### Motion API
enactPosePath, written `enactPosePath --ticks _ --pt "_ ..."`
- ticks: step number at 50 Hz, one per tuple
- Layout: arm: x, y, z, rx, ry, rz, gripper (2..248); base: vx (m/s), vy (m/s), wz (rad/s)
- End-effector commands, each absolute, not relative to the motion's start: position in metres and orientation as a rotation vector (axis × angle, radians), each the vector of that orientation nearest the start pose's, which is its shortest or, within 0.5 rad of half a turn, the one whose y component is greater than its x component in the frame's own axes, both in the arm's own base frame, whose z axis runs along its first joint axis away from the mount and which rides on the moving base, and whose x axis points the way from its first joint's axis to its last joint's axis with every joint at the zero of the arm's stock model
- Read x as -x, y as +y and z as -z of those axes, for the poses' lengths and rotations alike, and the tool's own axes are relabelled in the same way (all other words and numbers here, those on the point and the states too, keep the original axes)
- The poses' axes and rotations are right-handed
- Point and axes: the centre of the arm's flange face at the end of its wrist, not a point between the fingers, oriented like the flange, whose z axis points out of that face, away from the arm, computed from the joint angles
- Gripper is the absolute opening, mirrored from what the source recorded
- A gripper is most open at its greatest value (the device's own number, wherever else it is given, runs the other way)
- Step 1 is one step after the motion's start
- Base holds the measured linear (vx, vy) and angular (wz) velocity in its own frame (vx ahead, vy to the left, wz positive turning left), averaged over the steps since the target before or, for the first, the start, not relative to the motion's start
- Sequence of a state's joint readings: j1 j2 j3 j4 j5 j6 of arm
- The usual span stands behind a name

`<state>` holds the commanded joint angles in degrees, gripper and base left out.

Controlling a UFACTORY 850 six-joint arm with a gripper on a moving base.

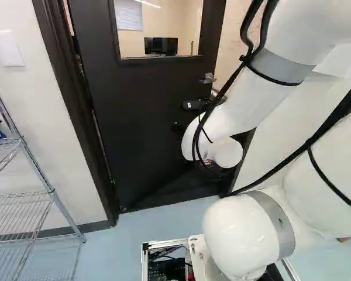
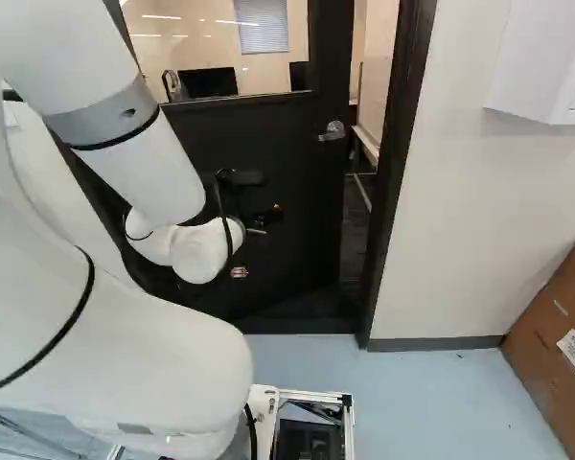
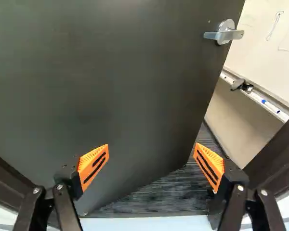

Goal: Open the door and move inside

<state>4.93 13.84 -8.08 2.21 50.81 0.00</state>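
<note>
Standing ajar, the door [image 3: 111,72] is straight ahead of the base, and what an angle it has! Its free edge sits deeper in than the door frame [image 2: 393,172], baring a wedge of dark ribbed floor [image 3: 159,195], so it swings away from the robot: a push job, by my reading, no pulling. And look at the gripper [image 3: 151,145], fingers spread wide, orange pads [image 3: 92,166] well apart with nothing pinched between them! The lever handle [image 3: 225,32] is out ahead near that free edge, ungripped, and with the latch side clear of the frame, it probably needn't be turned. The arm [image 2: 163,182] reaches low and forward towards the panel, likely to lead the shove; whether it touches, I can't tell. The opening looks too narrow for the base, so more swing first, then in, minding that frame!
</note>
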Motion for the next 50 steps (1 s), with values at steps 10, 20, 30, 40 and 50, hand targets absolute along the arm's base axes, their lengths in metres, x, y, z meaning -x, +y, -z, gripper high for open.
enactPosePath --ticks 10,20,30,40,50 --pt "-0.2900 0.0223 -0.3767 2.497 -0.050 1.837 247 0.112 0.102 -0.021" --pt "-0.2900 0.0223 -0.3767 2.497 -0.050 1.837 247 0.115 0.103 -0.023" --pt "-0.2900 0.0223 -0.3767 2.497 -0.050 1.837 247 0.099 0.100 -0.020" --pt "-0.2900 0.0223 -0.3767 2.497 -0.050 1.837 247 0.085 0.090 -0.014" --pt "-0.2900 0.0223 -0.3767 2.497 -0.050 1.837 247 0.079 0.077 -0.014"
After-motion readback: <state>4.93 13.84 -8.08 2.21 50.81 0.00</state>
